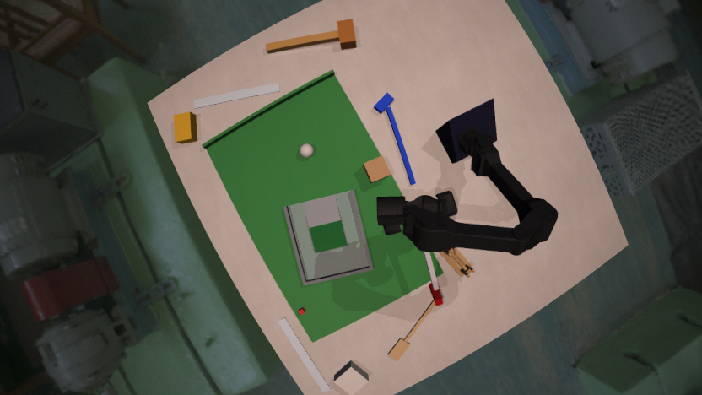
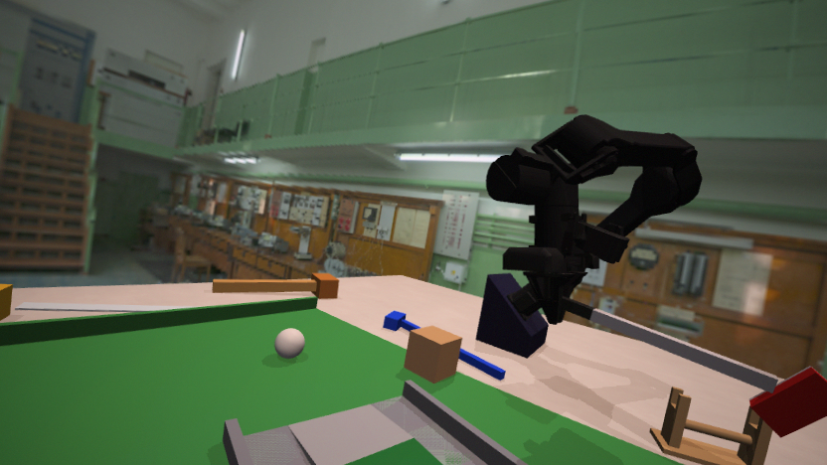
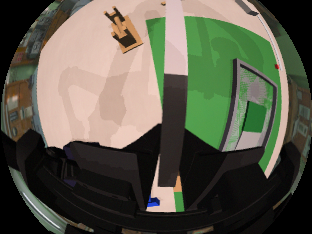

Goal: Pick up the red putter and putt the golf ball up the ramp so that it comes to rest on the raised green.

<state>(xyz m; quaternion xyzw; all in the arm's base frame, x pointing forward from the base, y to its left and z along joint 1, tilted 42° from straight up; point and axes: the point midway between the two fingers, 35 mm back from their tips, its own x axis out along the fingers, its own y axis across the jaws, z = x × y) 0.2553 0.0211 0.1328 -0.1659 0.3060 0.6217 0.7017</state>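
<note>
My gripper (image 2: 556, 305) (image 3: 168, 128) is shut on the dark grip of the red putter. The putter's pale shaft (image 1: 430, 268) (image 2: 682, 350) (image 3: 176, 42) slants away to its red head (image 1: 435, 294) (image 2: 793, 401), clear of the wooden rack (image 1: 457, 262) (image 2: 717, 430) (image 3: 131, 40) and above the table. The fingertips are hidden under the arm in the top view. The white golf ball (image 1: 306, 150) (image 2: 289, 343) rests on the green mat (image 1: 255, 171) (image 2: 144, 392), beyond the low end of the grey ramp (image 1: 321, 212) (image 2: 352, 432). The raised green (image 1: 327, 237) (image 2: 399, 453) (image 3: 254, 117) is bare.
A tan block (image 1: 376, 169) (image 2: 433, 354) stands at the mat's edge, near a blue putter (image 1: 401, 146) (image 2: 482, 365). A dark wedge (image 1: 473, 120) (image 2: 503, 323) stands behind. An orange mallet (image 1: 346, 34) (image 2: 324, 285) and a wooden paddle (image 1: 399, 349) lie outside the mat.
</note>
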